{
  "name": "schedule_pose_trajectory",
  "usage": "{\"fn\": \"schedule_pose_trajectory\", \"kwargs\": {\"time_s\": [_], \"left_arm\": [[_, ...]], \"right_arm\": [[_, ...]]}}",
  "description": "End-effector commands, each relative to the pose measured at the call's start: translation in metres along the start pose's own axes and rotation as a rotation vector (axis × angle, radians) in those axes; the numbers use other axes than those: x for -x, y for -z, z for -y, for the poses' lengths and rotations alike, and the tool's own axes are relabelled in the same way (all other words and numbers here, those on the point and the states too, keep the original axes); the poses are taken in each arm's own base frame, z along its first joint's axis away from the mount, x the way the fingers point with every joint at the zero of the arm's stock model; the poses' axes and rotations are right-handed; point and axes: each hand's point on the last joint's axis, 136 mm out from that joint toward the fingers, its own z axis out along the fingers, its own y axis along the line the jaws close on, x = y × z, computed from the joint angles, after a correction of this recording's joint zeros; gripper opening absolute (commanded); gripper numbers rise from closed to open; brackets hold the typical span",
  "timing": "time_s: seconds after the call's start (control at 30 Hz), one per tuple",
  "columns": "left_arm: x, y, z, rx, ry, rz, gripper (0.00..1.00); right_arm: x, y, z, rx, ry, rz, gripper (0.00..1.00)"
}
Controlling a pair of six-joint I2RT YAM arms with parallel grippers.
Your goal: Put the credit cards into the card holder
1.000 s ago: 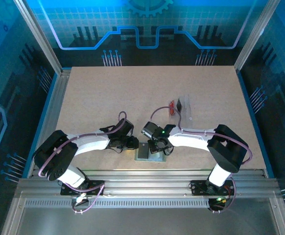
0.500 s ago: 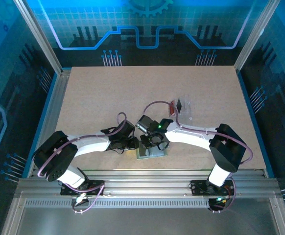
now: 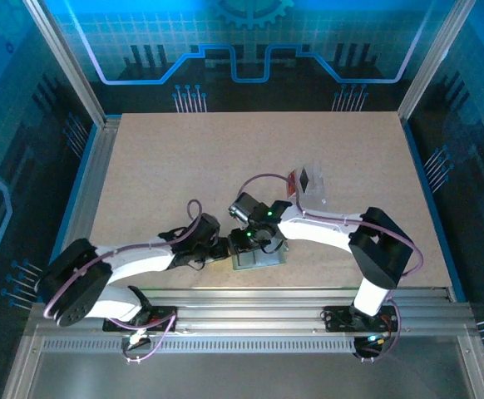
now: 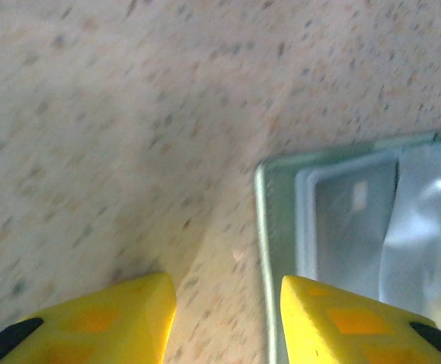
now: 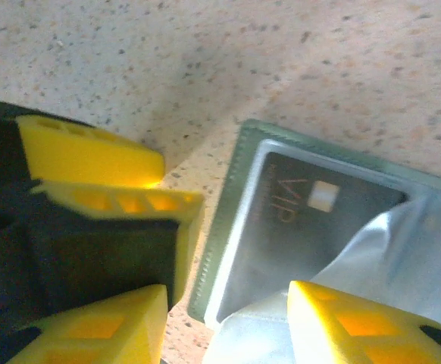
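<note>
The pale green card holder (image 3: 257,258) lies flat near the table's front edge. A black card (image 5: 311,220) with gold lettering and a chip sits inside its clear pocket. My right gripper (image 5: 228,334) hovers over the holder's corner, jaws open, nothing between them. My left gripper (image 4: 224,318) is open just left of the holder (image 4: 281,227); one fingertip (image 4: 342,318) overlaps its edge, with bare table between the jaws. Its yellow fingers (image 5: 99,155) stand beside the holder (image 5: 228,220). A red card (image 3: 293,181) lies farther back by the clear pouch.
A clear crinkly plastic pouch (image 3: 313,184) with a dark patch in it lies behind and to the right of the holder. The metal rail (image 3: 250,303) runs along the near edge, close to the holder. Bare tabletop (image 3: 184,158) stretches back and left.
The right gripper went from shut to open and shifted left over the holder. The left gripper turned slightly, almost in place, and its jaws widened a little.
</note>
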Motion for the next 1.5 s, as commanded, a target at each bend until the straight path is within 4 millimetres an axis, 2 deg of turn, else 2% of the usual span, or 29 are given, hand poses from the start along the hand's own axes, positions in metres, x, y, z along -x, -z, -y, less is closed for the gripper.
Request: {"fn": "schedule_pose_trajectory", "kwargs": {"time_s": [0.0,0.13,0.3,0.4,0.47,0.57,0.67,0.73,0.8,0.97,1.07,1.2,1.33,1.47], "left_arm": [[-0.049,0.02,-0.025,0.04,0.039,-0.193,0.46],[-0.04,0.042,-0.032,0.029,0.069,-0.132,0.47],[-0.026,0.064,-0.03,-0.011,0.079,-0.064,0.51],[-0.016,0.07,-0.028,-0.018,0.077,-0.049,0.54],[-0.009,0.074,-0.024,-0.03,0.071,-0.035,0.55],[0.001,0.077,-0.015,-0.06,0.047,-0.016,0.57],[0.013,0.078,0.002,-0.08,-0.009,-0.016,0.57],[0.022,0.077,0.016,-0.107,-0.036,-0.017,0.58],[0.032,0.073,0.035,-0.159,-0.055,-0.026,0.58],[0.063,0.054,0.079,-0.239,-0.08,-0.038,0.59],[0.085,0.035,0.103,-0.263,-0.093,-0.049,0.58],[0.112,0.005,0.13,-0.283,-0.086,-0.075,0.57],[0.13,-0.029,0.152,-0.313,-0.076,-0.116,0.56],[0.142,-0.057,0.169,-0.328,-0.085,-0.153,0.54]], "right_arm": [[0.016,-0.024,-0.017,0.093,-0.025,0.034,0.49],[0.019,-0.028,-0.034,0.169,-0.001,0.042,0.52],[0.038,0.005,-0.062,0.23,0.111,0.108,0.57],[0.048,0.025,-0.06,0.188,0.142,0.125,0.57],[0.049,0.032,-0.035,0.074,0.111,0.113,0.56],[0.037,0.039,-0.001,-0.023,0.065,0.085,0.53],[0.026,0.048,0.027,-0.059,0.028,0.096,0.39],[0.025,0.06,0.05,-0.125,-0.007,0.112,0.35],[0.031,0.081,0.081,-0.238,-0.052,0.151,0.37],[0.058,0.145,0.144,-0.564,-0.131,0.258,0.54],[0.074,0.167,0.172,-0.723,-0.161,0.259,0.57],[0.091,0.172,0.197,-0.875,-0.153,0.214,0.59],[0.104,0.165,0.214,-0.969,-0.123,0.163,0.62],[0.114,0.155,0.226,-0.993,-0.11,0.125,0.62]]}}
